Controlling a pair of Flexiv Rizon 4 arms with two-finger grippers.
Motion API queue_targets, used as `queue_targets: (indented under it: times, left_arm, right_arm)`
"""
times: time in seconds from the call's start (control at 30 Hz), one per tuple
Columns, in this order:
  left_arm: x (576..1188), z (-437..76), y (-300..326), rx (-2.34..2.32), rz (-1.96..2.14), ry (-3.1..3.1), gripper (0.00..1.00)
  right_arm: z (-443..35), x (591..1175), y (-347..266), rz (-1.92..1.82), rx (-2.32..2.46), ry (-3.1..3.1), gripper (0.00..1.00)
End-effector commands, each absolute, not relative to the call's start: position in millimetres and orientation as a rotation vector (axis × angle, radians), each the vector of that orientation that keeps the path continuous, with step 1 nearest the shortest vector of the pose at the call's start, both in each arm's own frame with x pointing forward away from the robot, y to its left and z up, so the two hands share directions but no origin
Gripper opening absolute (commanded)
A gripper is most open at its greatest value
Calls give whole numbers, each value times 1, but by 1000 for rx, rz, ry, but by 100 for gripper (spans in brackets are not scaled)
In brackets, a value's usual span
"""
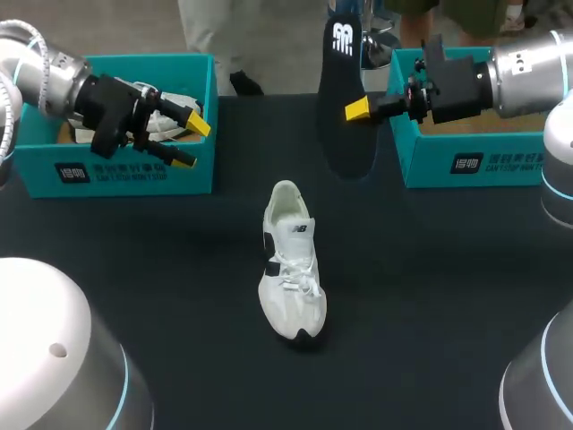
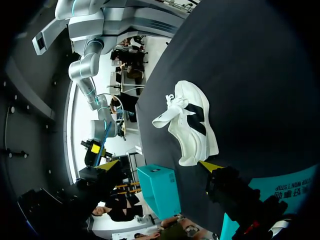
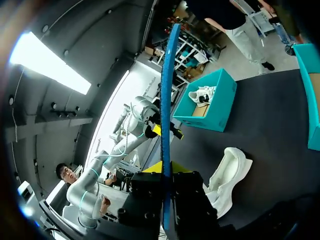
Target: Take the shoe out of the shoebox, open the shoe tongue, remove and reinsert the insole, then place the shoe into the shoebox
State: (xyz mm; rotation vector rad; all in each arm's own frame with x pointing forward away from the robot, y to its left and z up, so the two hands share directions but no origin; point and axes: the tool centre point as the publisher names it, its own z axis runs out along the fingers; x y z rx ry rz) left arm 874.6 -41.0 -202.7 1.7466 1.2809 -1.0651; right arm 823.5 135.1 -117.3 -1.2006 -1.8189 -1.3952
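A white shoe [image 1: 291, 264] lies on the dark table, toe toward the front edge; it also shows in the wrist views [image 2: 192, 122] [image 3: 227, 172]. My right gripper [image 1: 360, 109] is shut on a black insole [image 1: 345, 98], held upright in the air just left of the right shoebox [image 1: 466, 163]. In the right wrist view the insole [image 3: 167, 100] appears edge-on between that gripper's [image 3: 166, 172] fingers. My left gripper [image 1: 186, 139] hangs open and empty over the front wall of the left shoebox [image 1: 116, 170]. In its own view the gripper [image 2: 159, 166] stands wide, with the shoe ahead of it.
A second white shoe [image 1: 170, 116] lies inside the left shoebox, also seen from the right wrist [image 3: 202, 95]. Both teal boxes stand at the table's back corners. Dark table surface [image 1: 430, 296] surrounds the shoe.
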Motion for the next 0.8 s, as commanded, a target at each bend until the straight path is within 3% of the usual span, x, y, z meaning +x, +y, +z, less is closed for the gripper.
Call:
queue_targets:
  times: [0.03, 0.8]
  left_arm:
    - [874, -202, -40, 1749, -1063, 1281, 100]
    - [874, -202, -40, 1749, -1063, 1281, 100]
  right_arm:
    - [-117, 829, 140, -1383, -1202, -1824, 0]
    - [-132, 860, 172, -1503, -1014, -1963, 0]
